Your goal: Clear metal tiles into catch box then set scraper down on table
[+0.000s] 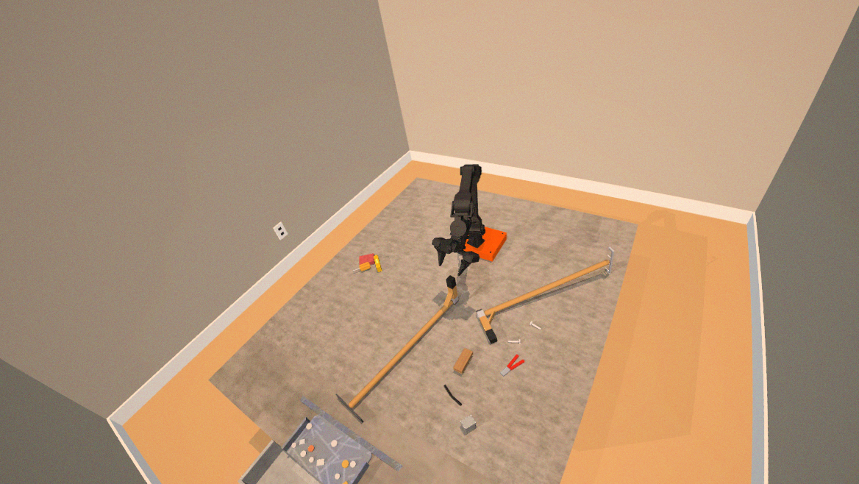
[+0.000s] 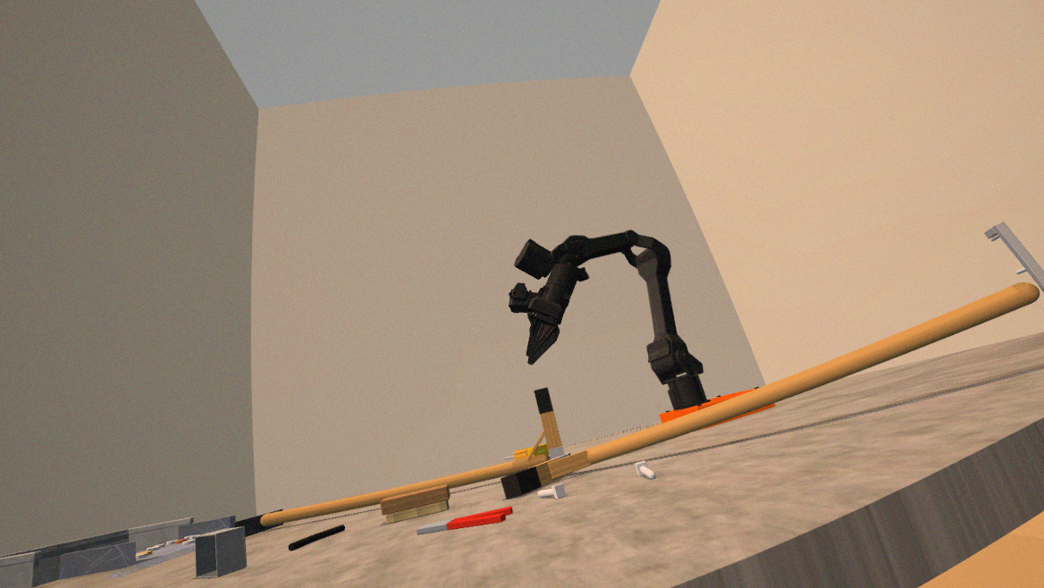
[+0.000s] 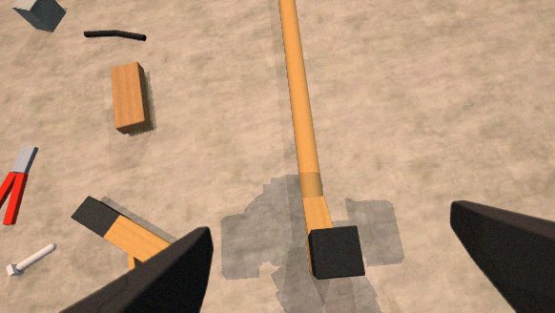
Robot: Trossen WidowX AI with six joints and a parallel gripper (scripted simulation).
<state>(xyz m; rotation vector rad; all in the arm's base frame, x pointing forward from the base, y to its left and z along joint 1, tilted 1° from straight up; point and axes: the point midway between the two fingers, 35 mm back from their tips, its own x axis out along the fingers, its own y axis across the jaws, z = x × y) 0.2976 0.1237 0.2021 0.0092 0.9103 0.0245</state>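
Note:
The long scraper has a wooden handle (image 1: 399,355) (image 2: 328,506) (image 3: 298,95) lying on the table, a dark blade (image 1: 358,417) near the steel plate, and an upright grip with a black top (image 1: 451,281) (image 2: 542,399) (image 3: 337,252). My gripper (image 1: 451,268) (image 2: 531,360) (image 3: 329,225) is open and empty, pointing down above the black top with a gap between. In the wrist view the black top shows between the fingers, a little low. The steel bench plate (image 1: 359,452) carries several small white and orange tiles (image 1: 310,448). The catch box (image 1: 261,460) is at its far end, partly cut off.
A second long tool (image 1: 540,293) (image 2: 804,380) with a hooked head lies to the right. Nearby are a wooden block (image 1: 462,360) (image 3: 129,95), red-handled pliers (image 1: 513,364) (image 3: 16,191), a black rod (image 1: 452,395) (image 3: 114,33), a grey box piece (image 1: 468,424) and two white bolts.

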